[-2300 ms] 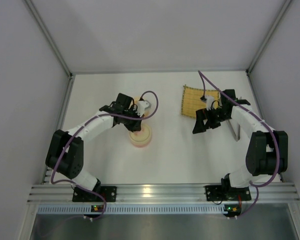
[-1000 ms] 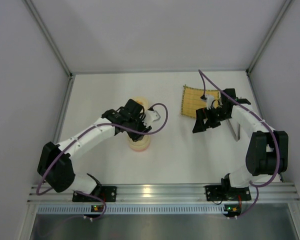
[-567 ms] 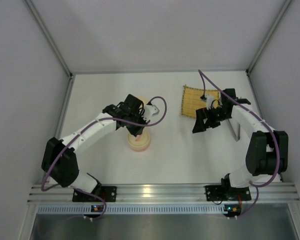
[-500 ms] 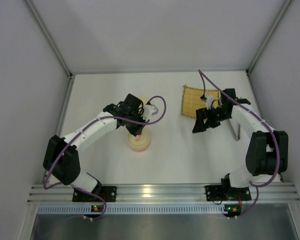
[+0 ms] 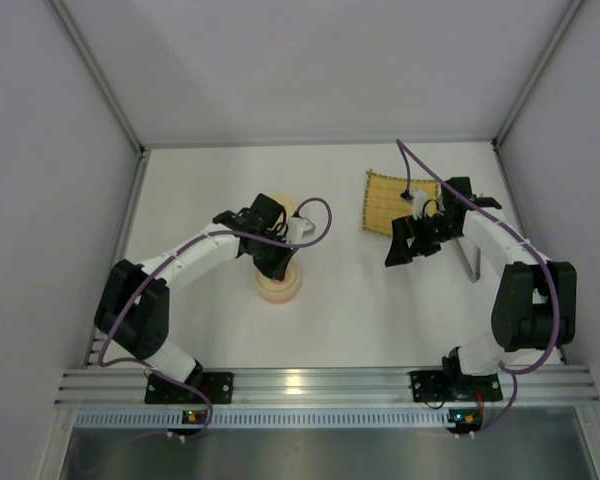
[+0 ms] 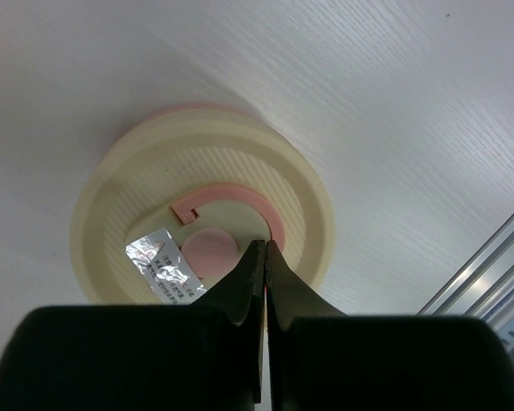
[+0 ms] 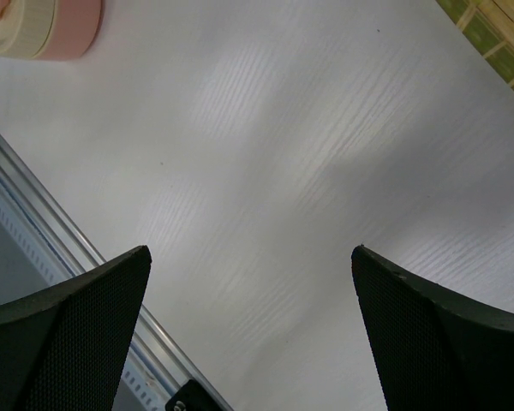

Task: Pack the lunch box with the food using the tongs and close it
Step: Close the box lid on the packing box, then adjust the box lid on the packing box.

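Observation:
A lunch box (image 5: 278, 285) bowl stands left of centre on the table with a flat cream lid (image 6: 128, 197) on it; a pink rim (image 6: 184, 111) shows beneath. My left gripper (image 5: 277, 264) is shut, and its tips (image 6: 264, 247) rest at the lid's pink ring print with nothing between them. Another cream round piece (image 5: 283, 205) peeks out behind the left wrist. The grey tongs (image 5: 468, 262) lie on the table beside the right arm. My right gripper (image 5: 405, 250) hangs open and empty (image 7: 250, 257) above bare table. The food is hidden.
The yellow bamboo mat (image 5: 392, 200) lies at the back right, its corner also in the right wrist view (image 7: 497, 26). The lidded bowl (image 7: 43, 30) shows at that view's top left. An aluminium rail (image 5: 300, 383) runs along the near edge.
My left gripper has closed and moved level over the lid of the bowl, its arm swinging slightly. The right arm has not moved.

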`<action>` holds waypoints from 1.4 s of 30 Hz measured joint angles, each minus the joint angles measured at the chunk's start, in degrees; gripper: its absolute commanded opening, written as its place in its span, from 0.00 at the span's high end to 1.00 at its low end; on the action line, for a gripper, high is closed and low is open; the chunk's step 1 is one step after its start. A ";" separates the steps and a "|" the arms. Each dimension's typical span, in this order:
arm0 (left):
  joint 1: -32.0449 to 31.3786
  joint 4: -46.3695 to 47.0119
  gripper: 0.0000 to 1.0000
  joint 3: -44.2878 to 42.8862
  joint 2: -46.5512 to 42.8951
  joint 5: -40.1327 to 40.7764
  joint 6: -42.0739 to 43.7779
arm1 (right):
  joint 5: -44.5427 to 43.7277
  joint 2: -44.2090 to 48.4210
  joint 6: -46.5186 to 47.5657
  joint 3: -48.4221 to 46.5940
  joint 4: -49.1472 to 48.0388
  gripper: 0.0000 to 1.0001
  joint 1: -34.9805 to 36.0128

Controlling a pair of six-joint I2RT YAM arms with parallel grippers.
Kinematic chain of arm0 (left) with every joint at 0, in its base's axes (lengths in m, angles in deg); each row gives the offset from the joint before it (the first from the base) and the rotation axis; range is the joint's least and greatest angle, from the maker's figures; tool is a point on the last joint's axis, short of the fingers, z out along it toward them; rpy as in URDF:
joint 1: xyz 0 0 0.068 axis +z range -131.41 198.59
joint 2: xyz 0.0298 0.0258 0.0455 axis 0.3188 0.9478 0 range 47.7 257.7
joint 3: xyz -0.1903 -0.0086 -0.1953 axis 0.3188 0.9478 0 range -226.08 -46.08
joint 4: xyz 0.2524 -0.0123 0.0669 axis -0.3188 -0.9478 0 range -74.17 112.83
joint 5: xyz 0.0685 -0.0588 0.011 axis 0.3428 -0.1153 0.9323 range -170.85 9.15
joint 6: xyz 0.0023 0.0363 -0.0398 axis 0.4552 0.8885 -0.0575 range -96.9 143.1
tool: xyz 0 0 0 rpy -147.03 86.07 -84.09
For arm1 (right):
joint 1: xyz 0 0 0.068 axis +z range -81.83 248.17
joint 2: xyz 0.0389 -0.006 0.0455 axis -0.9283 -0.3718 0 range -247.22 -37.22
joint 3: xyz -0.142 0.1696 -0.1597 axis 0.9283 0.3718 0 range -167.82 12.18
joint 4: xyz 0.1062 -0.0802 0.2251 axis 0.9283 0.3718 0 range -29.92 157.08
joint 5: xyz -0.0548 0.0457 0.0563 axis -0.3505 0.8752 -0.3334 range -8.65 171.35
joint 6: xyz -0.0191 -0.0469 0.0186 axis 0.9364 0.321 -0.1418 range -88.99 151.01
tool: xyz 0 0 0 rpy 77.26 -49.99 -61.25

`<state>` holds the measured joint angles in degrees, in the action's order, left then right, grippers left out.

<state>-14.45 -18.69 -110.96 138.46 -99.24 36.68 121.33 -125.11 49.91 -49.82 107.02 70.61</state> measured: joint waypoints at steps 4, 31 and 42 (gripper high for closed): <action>0.00 1.42 0.99 0.46 0.02 -0.66 -0.26 | 0.00 -0.04 -0.02 0.00 0.00 0.01 0.00; 16.26 4.31 1.00 -34.95 20.94 -3.82 -8.37 | 0.15 -1.66 -0.04 0.04 -0.15 0.00 0.00; 16.98 5.73 1.00 -34.93 25.03 -6.21 -8.48 | 0.02 -1.86 -0.02 0.07 -0.15 0.01 0.00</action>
<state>2.54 -12.96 -145.89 163.49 -105.45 28.20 121.36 -126.97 49.88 -49.75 106.87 70.61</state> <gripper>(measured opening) 0.010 0.993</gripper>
